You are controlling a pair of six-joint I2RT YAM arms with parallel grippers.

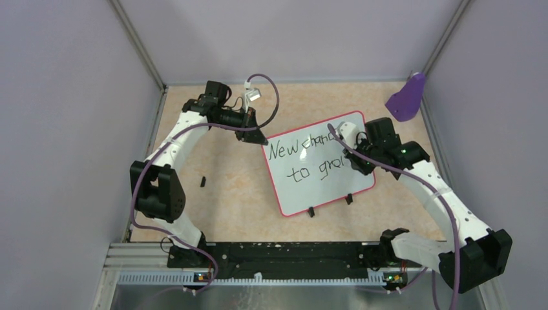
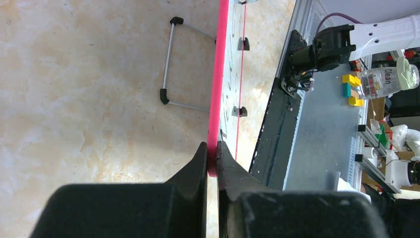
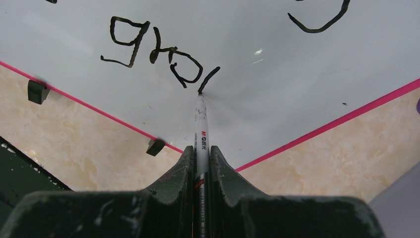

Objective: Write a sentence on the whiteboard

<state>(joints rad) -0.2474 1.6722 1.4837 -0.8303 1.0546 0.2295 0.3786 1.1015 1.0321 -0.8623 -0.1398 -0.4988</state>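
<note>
Whiteboard (image 1: pixel 323 192) rim (image 2: pixel 218 74) pinched by left gripper (image 2: pixel 212 149), right gripper (image 3: pixel 201 151) clamps the marker (image 3: pixel 200 114) mid-"grow"; finishing the "w" looks next.

Both the left arm (image 1: pixel 171 139) and right arm (image 1: pixel 439 187) are showing white link shells with chunky black joint housings. A purple cable (image 1: pixel 278 97) is trailing back from behind each gripper. The left gripper (image 2: pixel 212 148) is showing clean matte-black wedge fingers; the right gripper (image 3: pixel 201 151) fingers are clean matte black too. A green LED (image 1: pixel 404 152) is glowing just behind the right gripper.
</note>
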